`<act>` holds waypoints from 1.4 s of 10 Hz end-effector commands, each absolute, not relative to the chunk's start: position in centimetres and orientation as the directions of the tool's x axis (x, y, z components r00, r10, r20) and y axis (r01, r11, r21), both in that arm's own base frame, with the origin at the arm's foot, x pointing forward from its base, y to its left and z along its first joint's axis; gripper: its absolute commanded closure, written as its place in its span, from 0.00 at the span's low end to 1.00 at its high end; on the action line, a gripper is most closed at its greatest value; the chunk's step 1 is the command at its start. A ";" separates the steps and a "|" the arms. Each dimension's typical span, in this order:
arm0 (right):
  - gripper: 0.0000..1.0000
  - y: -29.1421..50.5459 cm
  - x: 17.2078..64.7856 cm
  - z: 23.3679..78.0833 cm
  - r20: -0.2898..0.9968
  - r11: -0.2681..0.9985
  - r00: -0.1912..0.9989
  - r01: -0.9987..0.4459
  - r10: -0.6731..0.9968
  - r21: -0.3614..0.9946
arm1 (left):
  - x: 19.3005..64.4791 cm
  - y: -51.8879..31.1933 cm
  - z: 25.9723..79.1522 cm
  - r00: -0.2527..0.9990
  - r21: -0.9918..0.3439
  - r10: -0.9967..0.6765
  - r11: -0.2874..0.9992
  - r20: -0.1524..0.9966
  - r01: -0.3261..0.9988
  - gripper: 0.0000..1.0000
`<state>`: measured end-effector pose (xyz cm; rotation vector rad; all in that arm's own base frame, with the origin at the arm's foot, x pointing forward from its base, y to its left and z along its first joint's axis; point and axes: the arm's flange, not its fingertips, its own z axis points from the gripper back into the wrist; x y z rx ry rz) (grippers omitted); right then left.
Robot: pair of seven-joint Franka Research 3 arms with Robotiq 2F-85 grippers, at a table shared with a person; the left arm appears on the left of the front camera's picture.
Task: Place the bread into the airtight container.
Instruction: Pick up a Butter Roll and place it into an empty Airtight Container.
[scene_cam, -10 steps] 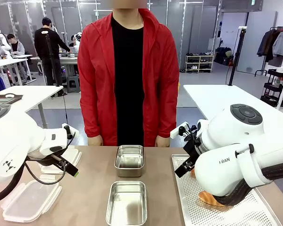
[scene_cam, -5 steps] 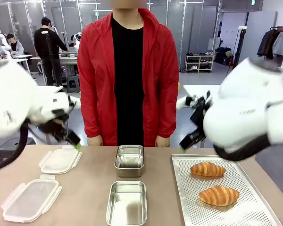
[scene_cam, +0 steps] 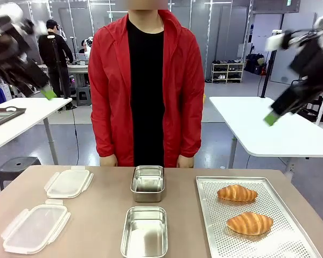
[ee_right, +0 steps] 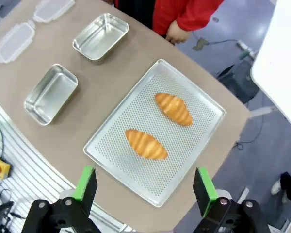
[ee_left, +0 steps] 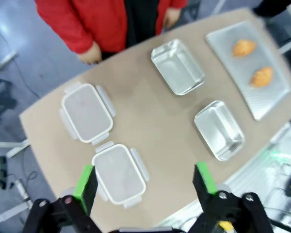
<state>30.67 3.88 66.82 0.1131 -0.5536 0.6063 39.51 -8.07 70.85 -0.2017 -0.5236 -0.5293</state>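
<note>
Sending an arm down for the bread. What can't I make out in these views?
Front view: left gripper and right gripper are smeared by motion blur; jaw state unreadable there, though the wrist views show both open.
Front view: the tray's near end is cut off by the bottom edge.
Right wrist view: one lid is clipped by the top edge.
Left wrist view: the bread is small and soft; no surface detail.

The far bread [scene_cam: 237, 193] and the near bread [scene_cam: 250, 223], both golden-brown and croissant-shaped, lie apart on a perforated tray [scene_cam: 207, 226]. At 9 o'clock of the tray, the far container [scene_cam: 148, 183] and the near container [scene_cam: 145, 232] stand upright, steel, open and empty. Two clear lids [scene_cam: 69, 183] lie flat at their 9 o'clock.
</note>
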 end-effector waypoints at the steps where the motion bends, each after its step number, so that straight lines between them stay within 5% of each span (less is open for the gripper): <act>1: 0.00 0.7 28.1 69.4 0.567 0.797 0.633 -0.600 0.527 -0.071 | 38.5 -4.4 73.1 0.732 -0.090 -0.435 0.827 0.525 0.556 0.00; 9: 0.00 -6.5 24.8 71.4 0.624 0.854 0.667 -0.521 0.408 -0.001 | 33.1 2.9 80.0 0.700 -0.037 -0.343 0.884 0.626 0.467 0.00; 14: 0.00 -5.5 24.6 72.6 0.604 0.845 0.662 -0.534 0.444 -0.035 | 33.9 2.7 79.0 0.713 -0.051 -0.326 0.891 0.620 0.452 0.00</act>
